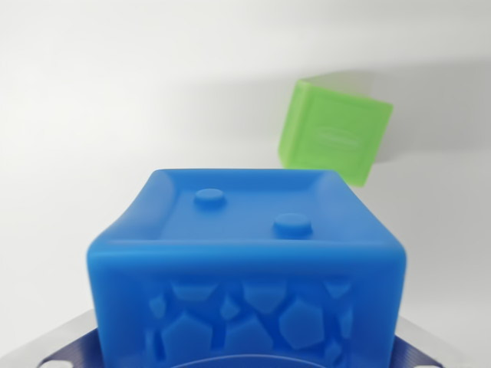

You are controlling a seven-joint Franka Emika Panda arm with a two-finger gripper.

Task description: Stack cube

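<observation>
- Here, one wrist view looks out over a plain white surface [115, 115], matte and evenly lit, with soft grey shadows.
- No readable writing shows anywhere; the green cube [337, 132] carries an oval raised emblem on its facing side, but its lettering is too faint and blurred to make out.
- Nearest the camera, a blue cube [245, 268] fills the lower middle of the frame, made of a smooth, slightly translucent rubbery plastic with rounded edges and corners.
- Its top face is recessed inside a raised rim and bears two small round studs, one toward the far left, one nearer and to the right.
- Its near side face is embossed with a patchwork of irregular polygons, like cracked stone or pebbles.
- The green cube sits farther away and to the right of the blue one, well apart from it, tilted so that one corner points downward; it is the same soft, translucent kind of block.
- It casts a grey shadow on the surface to its right.
- At the bottom corners, parts of the gripper [245, 360] show as dark blue ribbed pieces on pale grey metal, just beside the blue cube's lower edge.
- The pincer clasps the blue cube.
</observation>
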